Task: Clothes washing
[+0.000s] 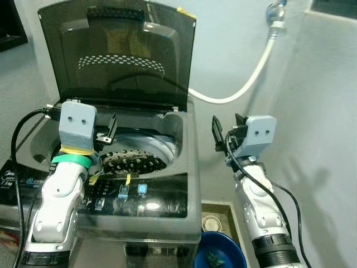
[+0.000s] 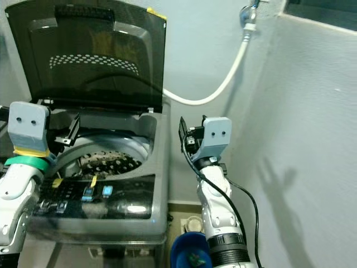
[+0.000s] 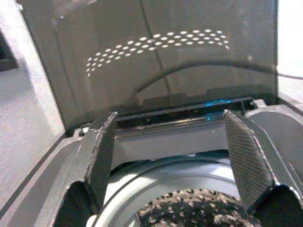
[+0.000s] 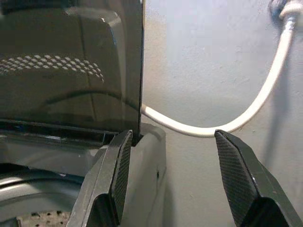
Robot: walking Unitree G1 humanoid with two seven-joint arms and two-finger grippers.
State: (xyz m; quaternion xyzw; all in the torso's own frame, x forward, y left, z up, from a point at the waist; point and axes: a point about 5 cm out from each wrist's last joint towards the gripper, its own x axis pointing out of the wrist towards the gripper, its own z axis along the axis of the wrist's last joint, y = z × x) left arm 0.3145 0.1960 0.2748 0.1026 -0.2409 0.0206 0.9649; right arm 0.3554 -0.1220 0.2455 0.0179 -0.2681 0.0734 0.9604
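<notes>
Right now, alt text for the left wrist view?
The open left gripper hovers over the washing machine's drum, with its perforated metal wall showing inside. Behind, the dark tinted lid stands raised upright.

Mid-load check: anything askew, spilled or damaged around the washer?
Nothing stands out. The washer's lid stands open, the drum shows its perforated metal wall, and the white hose hangs intact. Left gripper and right gripper are open and empty.
</notes>
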